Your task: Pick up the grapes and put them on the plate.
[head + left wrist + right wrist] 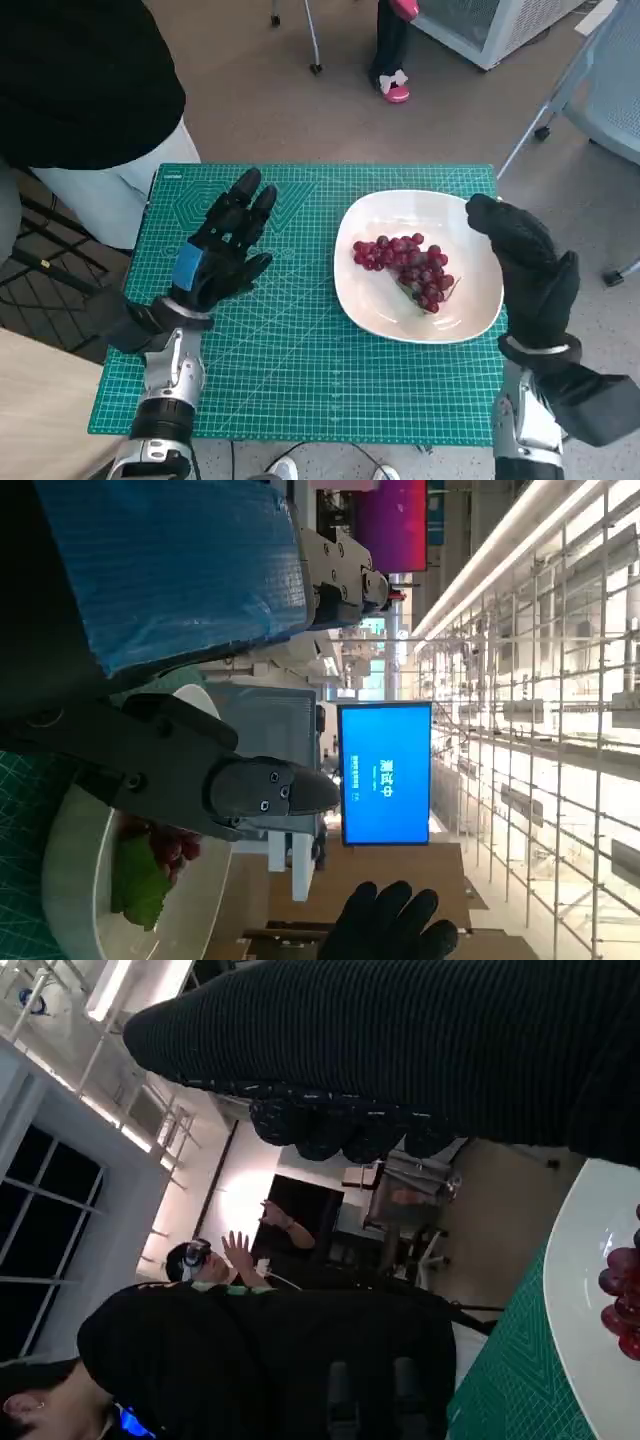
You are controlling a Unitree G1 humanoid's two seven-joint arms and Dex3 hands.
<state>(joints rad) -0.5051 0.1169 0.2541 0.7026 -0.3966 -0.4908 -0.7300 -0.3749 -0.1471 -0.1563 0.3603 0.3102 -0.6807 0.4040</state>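
Grapes (pixel 405 268) lie on white plate (pixel 360 300), just left of empty right hand (pixel 525 262) | left hand (pixel 225 250) spread, empty | task looks done

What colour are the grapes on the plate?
Dark red grapes, on a white plate; clearest in the head view.

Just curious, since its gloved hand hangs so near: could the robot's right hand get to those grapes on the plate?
Probably yes. The right hand hovers open over the plate rim, with nothing between it and the grapes.
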